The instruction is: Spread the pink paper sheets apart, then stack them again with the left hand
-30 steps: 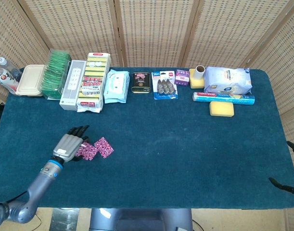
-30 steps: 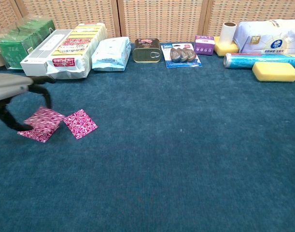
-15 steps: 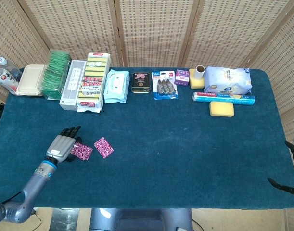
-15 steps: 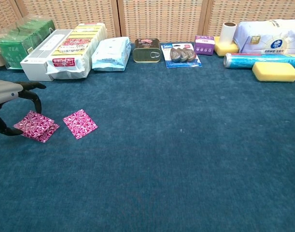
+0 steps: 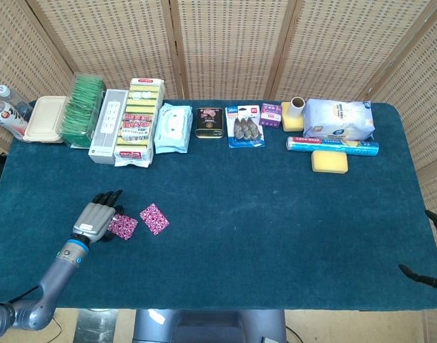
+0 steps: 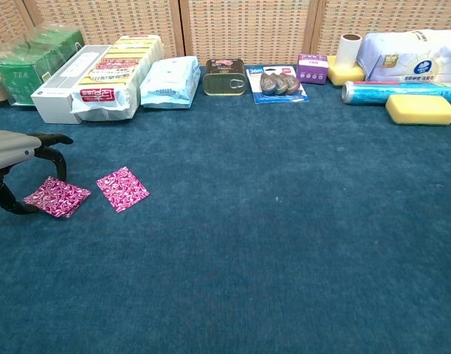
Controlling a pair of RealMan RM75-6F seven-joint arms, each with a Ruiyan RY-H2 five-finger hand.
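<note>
Three pink patterned paper sheets lie flat on the blue cloth, two of them stacked at the left. The left stack (image 5: 122,226) (image 6: 57,197) is under the fingers of my left hand (image 5: 96,218) (image 6: 18,158), which arch over it. Their tips sit at its near and far edges, and nothing is lifted. The right sheet (image 5: 154,219) (image 6: 122,189) lies a short gap away, untouched. Only dark parts of my right hand (image 5: 427,276) show, at the table's right edge in the head view, and I cannot make out its pose.
A row of goods lines the far edge: green tea box (image 6: 35,63), white box (image 6: 63,88), sponge pack (image 6: 114,70), wipes (image 6: 166,80), tin (image 6: 225,77), foil roll (image 6: 398,90), yellow sponge (image 6: 421,108).
My left hand brought a sheet down onto the left sheet, then shifted slightly back over it. The right sheet stayed put.
</note>
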